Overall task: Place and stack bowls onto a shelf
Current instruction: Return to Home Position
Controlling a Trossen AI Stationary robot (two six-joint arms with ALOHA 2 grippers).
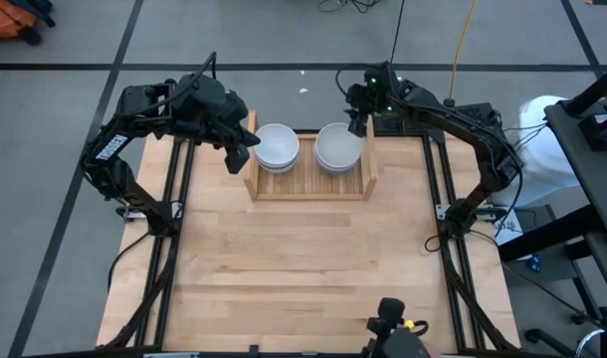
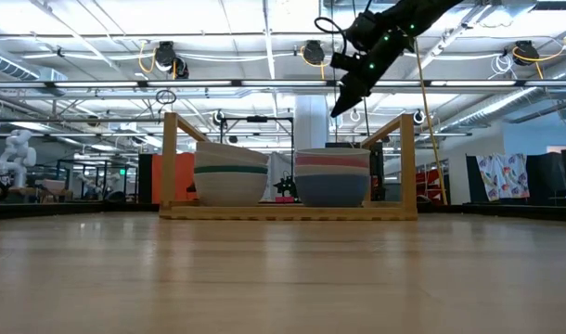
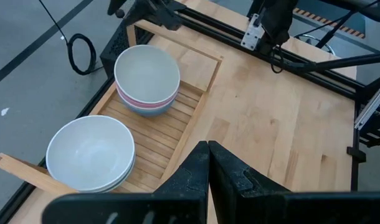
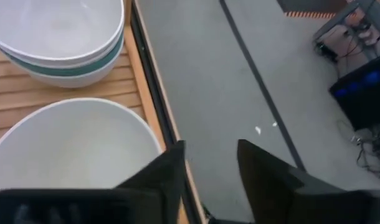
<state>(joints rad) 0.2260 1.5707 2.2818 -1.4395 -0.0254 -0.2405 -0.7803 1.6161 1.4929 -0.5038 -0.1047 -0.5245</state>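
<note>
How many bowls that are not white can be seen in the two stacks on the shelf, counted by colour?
teal green bowl: 1
pink bowl: 1
blue bowl: 1
Total: 3

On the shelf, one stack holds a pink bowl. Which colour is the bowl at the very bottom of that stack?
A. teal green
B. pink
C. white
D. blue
D: the low view shows a blue bowl resting on the shelf, with the pink bowl on it and a white bowl on top.
</note>
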